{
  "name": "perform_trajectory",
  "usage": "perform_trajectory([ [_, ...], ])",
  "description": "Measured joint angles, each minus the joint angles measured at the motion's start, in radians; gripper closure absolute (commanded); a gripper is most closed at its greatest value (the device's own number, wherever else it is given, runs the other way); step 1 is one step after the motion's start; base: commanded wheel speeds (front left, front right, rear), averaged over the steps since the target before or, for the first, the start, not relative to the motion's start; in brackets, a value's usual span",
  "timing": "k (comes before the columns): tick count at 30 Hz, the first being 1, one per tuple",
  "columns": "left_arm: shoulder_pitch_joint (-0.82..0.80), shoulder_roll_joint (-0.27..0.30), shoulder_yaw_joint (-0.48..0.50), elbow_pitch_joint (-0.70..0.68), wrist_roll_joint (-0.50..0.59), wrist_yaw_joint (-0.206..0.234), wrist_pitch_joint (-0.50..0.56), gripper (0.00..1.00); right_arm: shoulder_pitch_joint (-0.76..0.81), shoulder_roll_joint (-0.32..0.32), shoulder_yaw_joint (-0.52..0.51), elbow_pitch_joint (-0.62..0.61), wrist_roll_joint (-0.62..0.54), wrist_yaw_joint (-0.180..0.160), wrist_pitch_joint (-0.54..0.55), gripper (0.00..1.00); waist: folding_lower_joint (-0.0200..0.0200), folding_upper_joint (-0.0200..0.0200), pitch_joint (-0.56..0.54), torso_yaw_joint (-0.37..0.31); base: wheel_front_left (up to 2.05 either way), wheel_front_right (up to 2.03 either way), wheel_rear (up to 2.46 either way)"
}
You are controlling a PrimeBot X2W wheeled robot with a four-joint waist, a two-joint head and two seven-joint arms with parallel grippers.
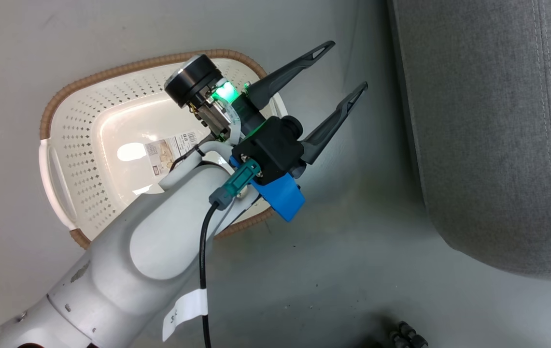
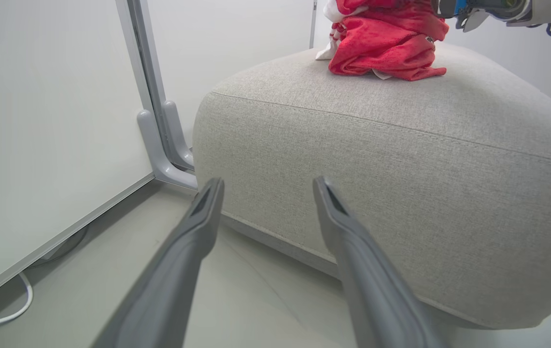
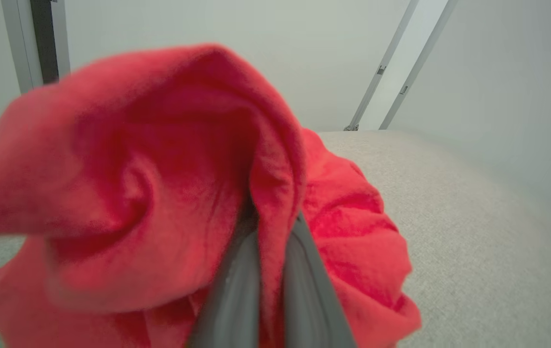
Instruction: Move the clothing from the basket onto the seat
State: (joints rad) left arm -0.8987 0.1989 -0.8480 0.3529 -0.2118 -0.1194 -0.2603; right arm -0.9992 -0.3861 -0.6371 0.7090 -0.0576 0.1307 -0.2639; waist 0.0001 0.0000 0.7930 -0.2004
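Now, big grey seat [image 2: 401, 169], white basket [image 1: 77, 145] on the floor [image 1: 343, 251] near it, red clothing [image 2: 386, 43] bunched on the seat top, my right gripper [image 3: 273, 217] pinching its fabric, my left gripper [image 1: 347, 65] spread wide above the floor.

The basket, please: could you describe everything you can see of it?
The basket is cream-white perforated plastic with a brown woven-look rim and a white side handle. It sits upright on the grey floor, apart from the seat. A barcode sticker lies on its bare bottom. The left arm hides its right side.
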Motion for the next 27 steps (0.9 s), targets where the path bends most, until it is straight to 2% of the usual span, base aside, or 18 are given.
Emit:
perform_trajectory([
  [2,-0.001,0.006,0.0,0.0,-0.001,0.004,0.001,0.0,-0.014,0.004,0.0,0.01,-0.005,0.0,0.0,1.0,0.0,0.0,0.002,-0.002,0.0,0.0,0.0],
  [3,-0.001,0.008,0.001,0.001,-0.001,0.005,0.001,0.0,-0.018,0.008,0.0,0.01,-0.009,0.0,0.0,0.78,0.0,0.0,0.001,-0.005,0.0,0.0,0.0],
  [4,-0.001,0.008,0.001,0.001,-0.001,0.005,0.001,0.0,-0.018,0.008,0.0,0.01,-0.009,0.0,0.0,0.28,0.0,0.0,0.001,-0.005,0.0,0.0,0.0],
  [5,-0.001,0.01,0.0,0.004,-0.006,0.006,0.001,0.0,-0.016,0.023,0.001,0.006,-0.022,0.0,0.0,0.0,0.0001,0.0,-0.007,-0.009,0.0,0.0,0.0],
  [9,0.004,0.003,0.001,0.007,-0.016,0.014,0.0,0.0,0.012,0.081,0.001,-0.064,-0.07,0.0,0.0,0.0,0.0,-0.0001,-0.038,-0.014,0.0,0.0,0.0],
  [11,0.014,-0.003,0.004,0.009,-0.02,0.017,0.0,0.0,0.076,0.098,0.006,-0.109,-0.073,0.0,0.0,0.0,-0.0001,0.0,-0.06,-0.017,0.0,0.0,0.0],
  [18,0.06,-0.016,0.035,0.007,-0.045,0.029,-0.001,0.0,0.311,0.105,0.082,-0.216,-0.001,0.0,0.0,0.0,-0.0001,0.0,-0.154,-0.025,0.0,0.0,0.0],
  [23,0.123,-0.02,0.101,-0.022,-0.064,0.05,-0.001,0.0,0.42,0.105,0.15,-0.319,0.072,0.0,0.0,0.0,-0.0001,0.0,-0.229,-0.026,0.0,0.0,0.0],
  [27,0.181,-0.021,0.18,-0.048,-0.077,0.071,-0.002,0.0,0.482,0.128,0.221,-0.412,0.099,0.0,0.0,0.0,-0.0001,0.0,-0.291,-0.02,0.0,0.0,0.0],
])
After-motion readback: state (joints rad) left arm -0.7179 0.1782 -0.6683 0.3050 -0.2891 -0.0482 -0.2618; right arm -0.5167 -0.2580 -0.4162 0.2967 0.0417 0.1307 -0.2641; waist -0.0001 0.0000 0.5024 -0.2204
